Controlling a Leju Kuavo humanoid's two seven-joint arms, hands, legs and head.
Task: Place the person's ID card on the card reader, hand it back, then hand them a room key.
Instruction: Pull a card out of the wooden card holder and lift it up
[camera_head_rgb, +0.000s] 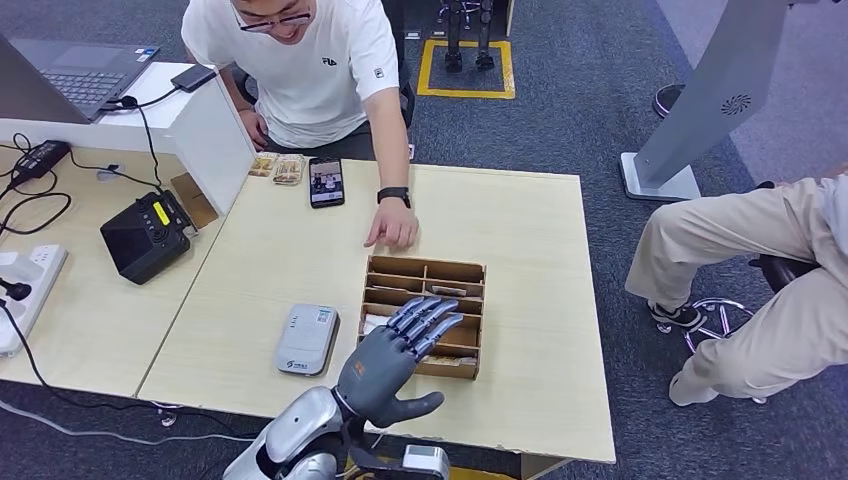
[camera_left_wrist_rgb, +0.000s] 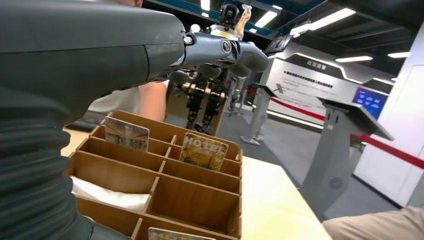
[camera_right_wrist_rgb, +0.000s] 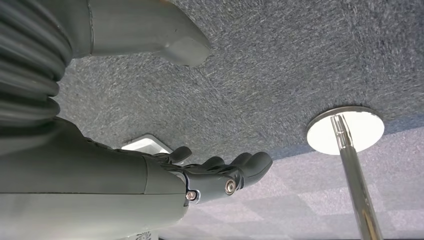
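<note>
Left robot hand (camera_head_rgb: 392, 362) over the wooden key box (camera_head_rgb: 424, 314), fingers spread, holding nothing. Card reader (camera_head_rgb: 306, 338) bare; apparently at key-picking stage, handover left.

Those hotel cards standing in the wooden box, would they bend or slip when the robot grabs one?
The hotel card looks thin, flat and glossy, so probably stiff, light, a bit slippery. It stands on edge in the wooden box, so a nudge may tip it.

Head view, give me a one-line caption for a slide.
Robot's open left hand hovers over the wooden card box, card reader beside it, a person's hand resting nearby.
</note>
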